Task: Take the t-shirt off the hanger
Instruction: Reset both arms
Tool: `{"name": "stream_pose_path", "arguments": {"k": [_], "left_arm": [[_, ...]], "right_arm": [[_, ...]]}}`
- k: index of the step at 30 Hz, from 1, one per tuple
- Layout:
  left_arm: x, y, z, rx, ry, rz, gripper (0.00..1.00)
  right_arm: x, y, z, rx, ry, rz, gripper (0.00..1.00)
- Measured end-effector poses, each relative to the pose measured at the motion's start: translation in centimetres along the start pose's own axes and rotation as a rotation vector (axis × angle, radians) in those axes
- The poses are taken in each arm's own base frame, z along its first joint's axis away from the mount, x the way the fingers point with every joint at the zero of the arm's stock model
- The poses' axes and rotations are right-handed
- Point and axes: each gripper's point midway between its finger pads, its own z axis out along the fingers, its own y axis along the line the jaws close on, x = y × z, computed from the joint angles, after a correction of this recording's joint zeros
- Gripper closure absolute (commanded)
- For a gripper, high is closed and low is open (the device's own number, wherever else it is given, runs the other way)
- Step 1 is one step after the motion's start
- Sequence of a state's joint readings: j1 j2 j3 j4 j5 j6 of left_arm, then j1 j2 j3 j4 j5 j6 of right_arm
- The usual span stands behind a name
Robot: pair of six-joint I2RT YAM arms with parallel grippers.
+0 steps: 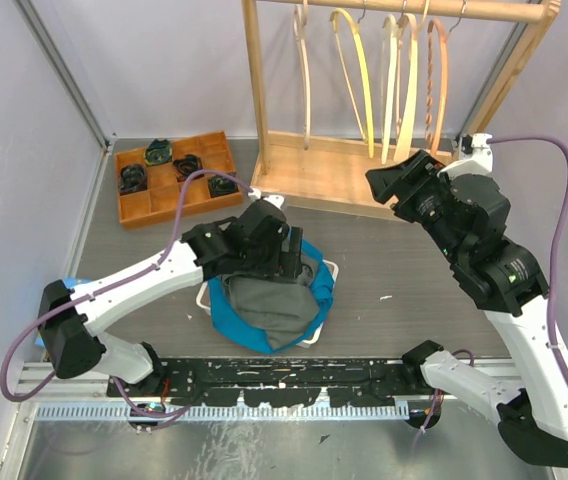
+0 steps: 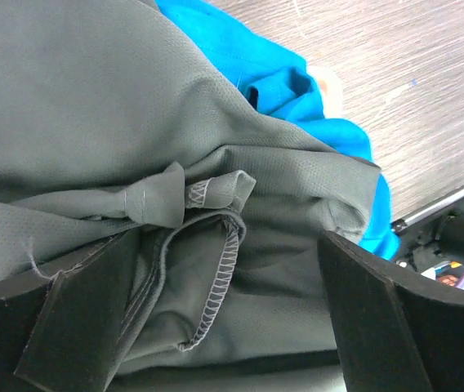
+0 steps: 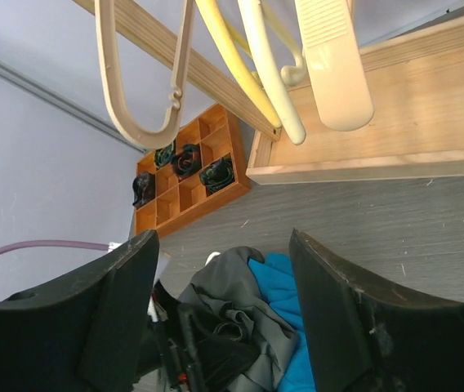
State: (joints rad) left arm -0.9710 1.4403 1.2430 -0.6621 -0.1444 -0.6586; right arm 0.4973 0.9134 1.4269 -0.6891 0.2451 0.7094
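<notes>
From above, the grey t-shirt (image 1: 269,300) lies crumpled on a blue garment (image 1: 232,318) in a white tray (image 1: 332,268), right under the left gripper (image 1: 282,262). The left wrist view shows wrinkled mesh cloth with a stitched hem, the jaws spread and gripping nothing. In the right wrist view, the right gripper (image 3: 224,306) stands open and empty below the hangers (image 3: 330,57).

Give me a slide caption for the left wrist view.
Open left pincer over a crumpled grey t-shirt lying on blue fabric.

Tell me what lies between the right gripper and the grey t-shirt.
The edge of the rack's wooden base, bare tabletop and the edge of the blue fabric; the top view shows them between the right gripper and the grey t-shirt.
</notes>
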Motion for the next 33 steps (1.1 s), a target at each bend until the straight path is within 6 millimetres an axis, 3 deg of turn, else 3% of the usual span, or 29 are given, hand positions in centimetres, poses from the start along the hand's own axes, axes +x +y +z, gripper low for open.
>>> {"name": "stream_pose_path", "arguments": {"k": [4, 7, 11, 16, 25, 28, 33], "left_arm": [[-1.6, -0.3, -2.7, 0.007, -0.034, 0.000, 0.02], [-4.0, -1.0, -5.7, 0.032, -0.113, 0.000, 0.02], [-7.5, -1.5, -9.8, 0.063, -0.248, -0.010, 0.02], [-10.9, 0.4, -14.0, 0.052, -0.366, -0.053, 0.02], [-17.4, 9.0, -15.9, -0.009, -0.475, -0.337, 0.02], [-19.4, 9.3, -16.6, 0.060, -0.502, -0.415, 0.02], [-21.1, 7.9, -17.2, 0.180, -0.515, -0.476, 0.02]], "right_arm": [[-0.3, -0.2, -0.8, -0.007, -0.016, 0.006, 0.25], [-0.6, -0.2, -1.4, -0.013, -0.033, 0.013, 0.19], [-0.8, -0.6, -1.9, -0.006, -0.050, 0.022, 0.01], [-1.6, -1.0, -2.5, 0.012, -0.089, 0.039, 0.00], [-2.1, -2.2, -3.5, 0.051, -0.133, 0.069, 0.00], [-2.2, -2.3, -3.7, 0.054, -0.138, 0.074, 0.00], [-2.0, -2.8, -4.0, 0.071, -0.134, 0.070, 0.00]]}}
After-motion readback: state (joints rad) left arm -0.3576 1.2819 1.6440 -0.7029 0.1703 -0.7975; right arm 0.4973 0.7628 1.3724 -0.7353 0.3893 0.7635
